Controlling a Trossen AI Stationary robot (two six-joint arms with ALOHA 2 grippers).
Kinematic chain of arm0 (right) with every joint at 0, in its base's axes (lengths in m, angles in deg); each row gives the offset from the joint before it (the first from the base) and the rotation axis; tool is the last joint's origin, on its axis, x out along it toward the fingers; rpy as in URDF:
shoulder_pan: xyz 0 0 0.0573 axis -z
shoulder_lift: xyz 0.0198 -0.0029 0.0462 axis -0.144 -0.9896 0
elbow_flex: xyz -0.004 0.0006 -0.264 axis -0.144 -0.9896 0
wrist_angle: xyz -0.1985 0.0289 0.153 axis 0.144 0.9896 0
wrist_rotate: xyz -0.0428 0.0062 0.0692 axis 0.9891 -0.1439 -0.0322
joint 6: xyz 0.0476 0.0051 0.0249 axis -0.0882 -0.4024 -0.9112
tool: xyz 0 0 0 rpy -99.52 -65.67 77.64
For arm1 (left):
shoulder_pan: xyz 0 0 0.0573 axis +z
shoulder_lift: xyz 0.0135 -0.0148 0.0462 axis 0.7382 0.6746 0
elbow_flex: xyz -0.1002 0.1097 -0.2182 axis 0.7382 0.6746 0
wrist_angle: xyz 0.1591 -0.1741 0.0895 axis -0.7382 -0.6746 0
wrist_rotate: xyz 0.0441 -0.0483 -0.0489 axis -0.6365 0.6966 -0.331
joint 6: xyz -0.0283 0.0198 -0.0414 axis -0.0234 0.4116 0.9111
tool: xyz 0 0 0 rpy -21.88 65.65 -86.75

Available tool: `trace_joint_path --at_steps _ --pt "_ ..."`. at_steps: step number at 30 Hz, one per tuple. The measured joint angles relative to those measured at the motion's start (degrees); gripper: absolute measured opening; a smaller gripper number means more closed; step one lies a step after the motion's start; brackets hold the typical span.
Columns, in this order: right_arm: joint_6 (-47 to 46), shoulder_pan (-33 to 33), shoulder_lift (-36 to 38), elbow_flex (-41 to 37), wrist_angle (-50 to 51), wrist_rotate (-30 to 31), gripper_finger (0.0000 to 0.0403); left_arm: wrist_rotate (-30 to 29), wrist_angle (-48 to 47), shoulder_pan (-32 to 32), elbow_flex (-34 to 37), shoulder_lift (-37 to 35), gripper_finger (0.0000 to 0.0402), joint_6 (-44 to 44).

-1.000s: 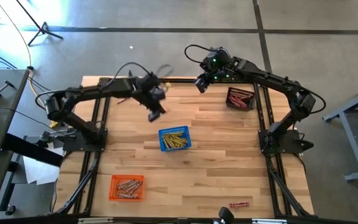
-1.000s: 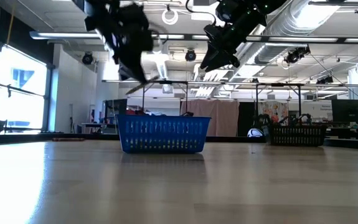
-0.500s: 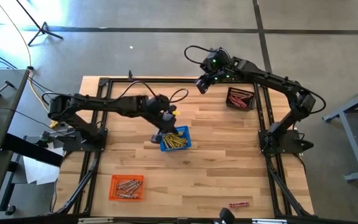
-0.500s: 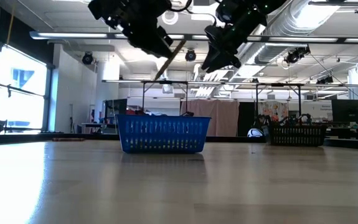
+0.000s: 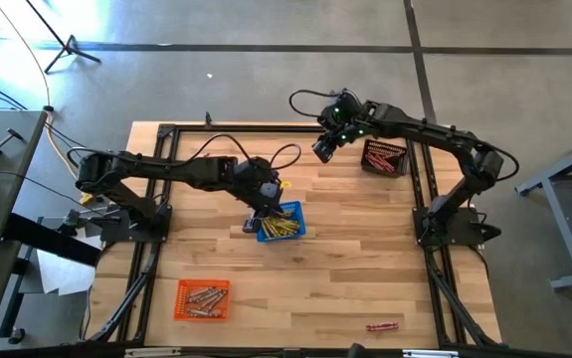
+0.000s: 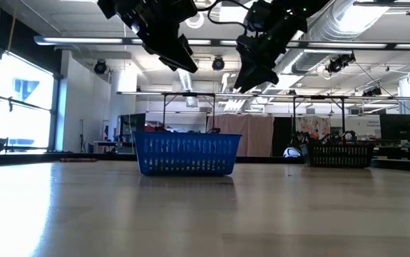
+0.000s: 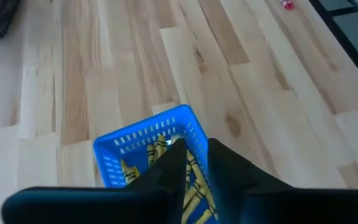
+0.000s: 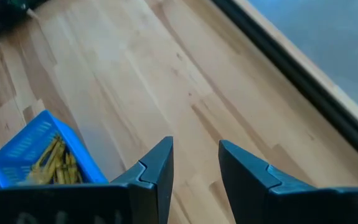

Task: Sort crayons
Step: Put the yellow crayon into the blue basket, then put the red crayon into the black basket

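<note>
A: Where's your left gripper (image 5: pixel 263 202)?
B: Above the blue basket (image 5: pixel 280 223) of yellow crayons (image 5: pixel 284 226), fingers slightly parted, holding nothing.
A: Right gripper (image 5: pixel 322 147)?
B: Spread, empty, near the dark basket (image 5: pixel 383 157).

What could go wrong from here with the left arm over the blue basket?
The left gripper hangs above the small blue mesh basket of yellow crayons, close to its edge; descending could knock or tip the basket. One red crayon lies loose beside the table's near edge and could roll off. The right gripper waits open, clear.
</note>
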Motion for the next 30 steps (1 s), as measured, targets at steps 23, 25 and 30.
trace_joint_path --at_steps 23,25,30 --pt "0.11 -2.86 0.0 -1.61 -0.48 0.04 0.0112 -20.69 -28.33 29.81 4.07 -2.58 0.0076 5.56" --pt "0.87 -2.86 0.0 -1.6 -0.5 0.01 0.0112 -20.66 -29.82 34.66 4.86 -2.58 0.0076 5.72" --pt "2.47 -2.86 0.0 -1.6 -1.0 -0.07 0.0112 -20.42 -29.95 43.69 6.74 -2.49 0.0076 5.56"
